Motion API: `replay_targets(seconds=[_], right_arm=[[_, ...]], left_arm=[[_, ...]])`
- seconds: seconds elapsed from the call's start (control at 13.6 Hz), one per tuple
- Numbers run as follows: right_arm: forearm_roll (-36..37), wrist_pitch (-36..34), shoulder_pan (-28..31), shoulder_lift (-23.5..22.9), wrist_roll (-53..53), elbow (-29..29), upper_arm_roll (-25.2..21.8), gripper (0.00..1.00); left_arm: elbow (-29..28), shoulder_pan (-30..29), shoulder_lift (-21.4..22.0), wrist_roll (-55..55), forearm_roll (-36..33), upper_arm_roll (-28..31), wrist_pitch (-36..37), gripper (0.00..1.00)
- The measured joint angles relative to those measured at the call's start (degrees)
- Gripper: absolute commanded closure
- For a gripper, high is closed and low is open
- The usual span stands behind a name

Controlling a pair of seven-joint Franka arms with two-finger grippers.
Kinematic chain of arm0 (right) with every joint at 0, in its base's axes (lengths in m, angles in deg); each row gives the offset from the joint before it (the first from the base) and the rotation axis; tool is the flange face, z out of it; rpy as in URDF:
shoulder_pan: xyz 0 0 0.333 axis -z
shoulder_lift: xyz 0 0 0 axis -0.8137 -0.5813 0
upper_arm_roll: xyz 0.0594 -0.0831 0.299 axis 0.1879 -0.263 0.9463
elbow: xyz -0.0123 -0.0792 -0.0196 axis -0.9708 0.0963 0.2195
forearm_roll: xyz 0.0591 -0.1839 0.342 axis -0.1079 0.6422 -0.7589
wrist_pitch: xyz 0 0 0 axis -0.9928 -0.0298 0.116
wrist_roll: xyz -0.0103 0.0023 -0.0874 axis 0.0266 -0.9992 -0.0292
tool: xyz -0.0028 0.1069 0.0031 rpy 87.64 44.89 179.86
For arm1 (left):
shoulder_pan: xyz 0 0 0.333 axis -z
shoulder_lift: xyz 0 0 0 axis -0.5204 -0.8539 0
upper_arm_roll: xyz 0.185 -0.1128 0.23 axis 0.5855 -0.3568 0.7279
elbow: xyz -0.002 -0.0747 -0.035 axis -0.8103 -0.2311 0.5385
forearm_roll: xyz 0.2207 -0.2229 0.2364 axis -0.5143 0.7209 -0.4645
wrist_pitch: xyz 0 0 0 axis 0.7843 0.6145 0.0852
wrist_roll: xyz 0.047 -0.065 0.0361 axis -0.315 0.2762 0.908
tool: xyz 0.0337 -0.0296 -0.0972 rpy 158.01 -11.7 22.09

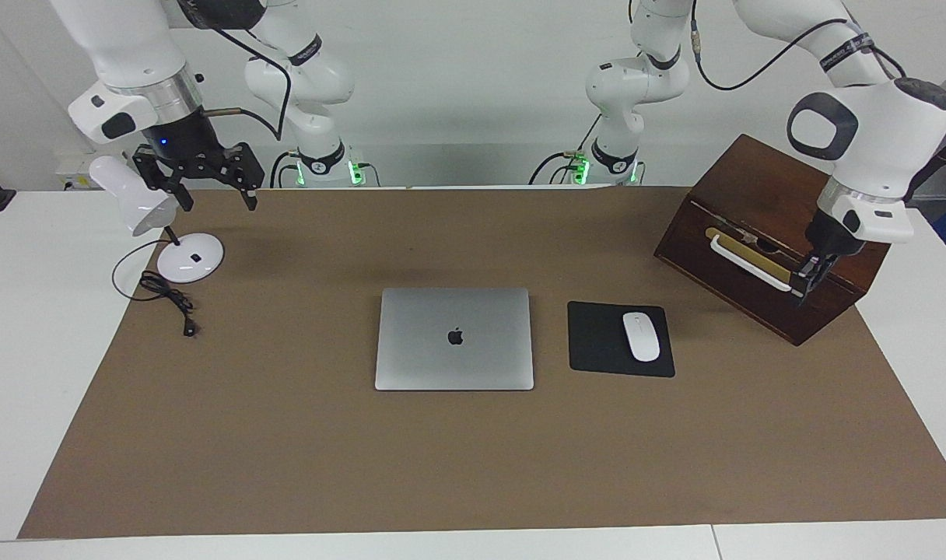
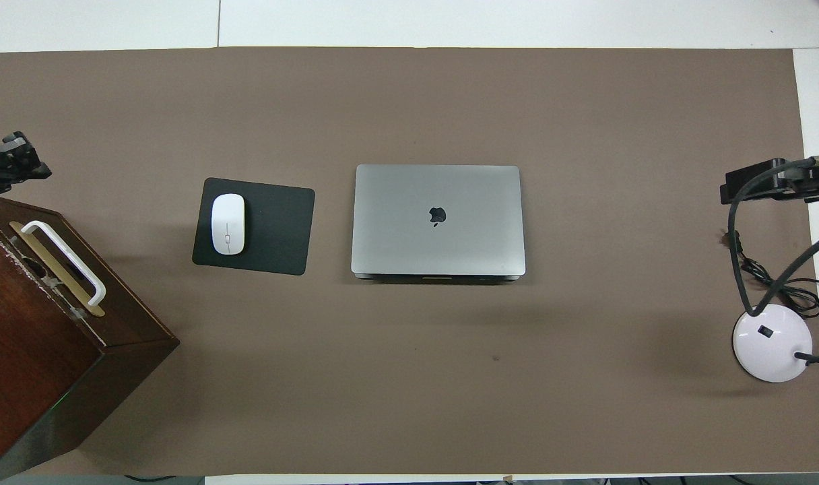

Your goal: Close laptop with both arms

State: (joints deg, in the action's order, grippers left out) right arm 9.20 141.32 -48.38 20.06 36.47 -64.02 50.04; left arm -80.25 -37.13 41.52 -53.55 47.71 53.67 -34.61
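The silver-grey laptop [image 1: 454, 338] [image 2: 438, 219] lies flat in the middle of the brown mat with its lid down and the dark logo facing up. My left gripper [image 1: 800, 295] [image 2: 11, 162] is shut and empty, hanging over the handle end of the wooden box, well away from the laptop. Over the mat's edge beside the desk lamp, toward the right arm's end, my right gripper [image 1: 220, 202] [image 2: 753, 180] is open and holds nothing. Neither gripper touches the laptop.
A black mouse pad [image 1: 597, 342] [image 2: 275, 225] with a white mouse [image 1: 641, 336] [image 2: 227, 223] lies beside the laptop toward the left arm's end. A dark wooden box [image 1: 761, 202] [image 2: 32, 337] with a white handle stands past it. A white desk lamp [image 1: 185, 258] [image 2: 772, 342] and its cord sit at the right arm's end.
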Motion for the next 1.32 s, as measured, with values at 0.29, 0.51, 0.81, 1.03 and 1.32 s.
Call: replay_targets(seconds=[0.29, 0.51, 0.81, 1.03, 1.32], right_arm=[[-0.1, 0.0, 0.1, 0.0, 0.0, 0.0, 0.1, 0.00], [-0.1, 0.0, 0.1, 0.0, 0.0, 0.0, 0.1, 0.00], [-0.1, 0.0, 0.1, 0.0, 0.0, 0.0, 0.1, 0.00], [-0.1, 0.0, 0.1, 0.0, 0.0, 0.0, 0.1, 0.00], [-0.1, 0.0, 0.1, 0.0, 0.0, 0.0, 0.2, 0.00]], left_arm=[[0.1, 0.0, 7.4, -1.4, -1.2, -0.2, 18.5, 1.00], [-0.1, 0.0, 11.5, -1.8, -1.3, -0.3, 31.3, 0.71], [-0.5, 0.5, 12.5, -1.9, -1.3, -0.5, 35.2, 0.00], [-0.5, 1.3, 12.2, -1.9, -1.3, -0.7, 31.9, 0.00], [-0.6, 3.7, 11.5, -1.8, -1.3, 0.1, 27.1, 0.00]])
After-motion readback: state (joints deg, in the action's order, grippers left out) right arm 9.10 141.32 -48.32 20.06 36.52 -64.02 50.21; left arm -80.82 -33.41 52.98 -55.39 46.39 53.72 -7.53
